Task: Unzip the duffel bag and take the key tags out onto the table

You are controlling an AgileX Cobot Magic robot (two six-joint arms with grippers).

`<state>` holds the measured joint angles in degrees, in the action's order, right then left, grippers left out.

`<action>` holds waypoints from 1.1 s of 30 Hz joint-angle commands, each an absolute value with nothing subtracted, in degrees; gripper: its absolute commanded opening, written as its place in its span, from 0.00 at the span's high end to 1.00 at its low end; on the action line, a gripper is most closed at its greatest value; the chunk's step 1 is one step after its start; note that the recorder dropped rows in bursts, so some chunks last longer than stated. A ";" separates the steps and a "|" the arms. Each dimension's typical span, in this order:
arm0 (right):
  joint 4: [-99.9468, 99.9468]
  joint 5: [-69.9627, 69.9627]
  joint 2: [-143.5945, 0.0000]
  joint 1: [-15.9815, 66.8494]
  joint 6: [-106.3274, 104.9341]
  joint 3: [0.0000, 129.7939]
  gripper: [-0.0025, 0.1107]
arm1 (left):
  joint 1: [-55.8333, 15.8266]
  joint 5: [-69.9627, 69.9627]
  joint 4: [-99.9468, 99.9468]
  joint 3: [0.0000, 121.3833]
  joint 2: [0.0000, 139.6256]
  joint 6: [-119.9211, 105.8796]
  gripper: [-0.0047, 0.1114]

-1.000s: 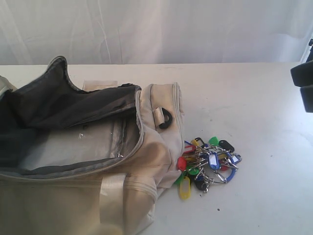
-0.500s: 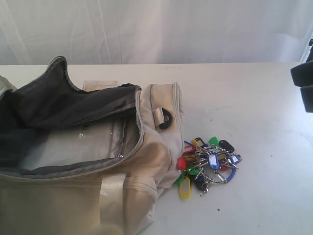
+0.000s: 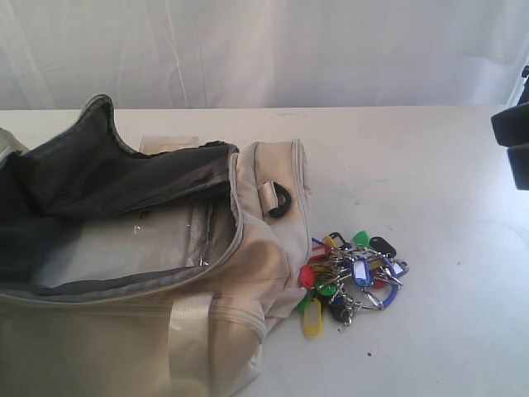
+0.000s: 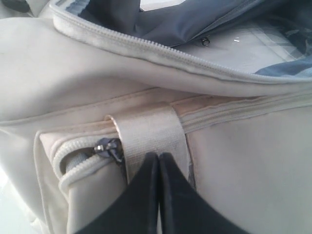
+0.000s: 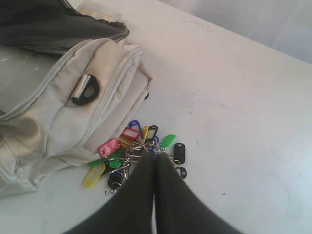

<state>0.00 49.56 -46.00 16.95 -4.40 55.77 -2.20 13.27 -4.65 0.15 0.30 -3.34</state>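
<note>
Two black tools, both pinched fully together with nothing between the fingers, work over a wide white desk (image 3: 430, 182) backed by a pale curtain (image 3: 264, 50). On the left of the exterior view lies the duffel bag (image 3: 248, 273), cream-white and filling the lower left; its main zipper is undone and the mouth gapes, showing the dark grey lining (image 3: 99, 182) and a pale inner panel. The left tool (image 4: 158, 156) is seen only by its own wrist camera; its closed tips sit right in front of a satin-white strap (image 4: 151, 129) sewn to the bag's side, and whether they touch it cannot be told; a small dark zipper pull (image 4: 108, 148) sits just beside that strap on a side pocket. A black D-ring (image 3: 279, 203) lies on the bag's right end. Just right of that end, out of the bag and resting on the desk, lie the key tags (image 3: 351, 277); they form a loose bunch in red, green, blue, yellow and black on metal rings, the nearest tags right against the fabric. The right tool (image 5: 155, 157), closed and empty, hangs above the bunch in its wrist camera; in the exterior view only a dark part of the right arm (image 3: 514, 141) shows at the far right edge, well apart from the tags.
</note>
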 commanded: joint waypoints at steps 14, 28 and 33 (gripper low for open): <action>0.00 49.17 -45.66 16.53 -5.29 55.60 0.98 | 3.64 13.11 -2.08 0.00 0.00 -2.74 0.96; -1.28 49.19 -40.97 15.07 -5.30 55.20 0.98 | 5.48 13.11 -0.32 0.00 0.00 -2.74 0.96; -1.64 49.19 -32.52 6.39 -5.30 55.20 0.98 | 5.48 13.11 -0.32 0.00 0.00 -2.74 0.96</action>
<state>-1.39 49.48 -37.26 11.16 -4.96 55.40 5.32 13.16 -0.43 0.15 0.30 -3.30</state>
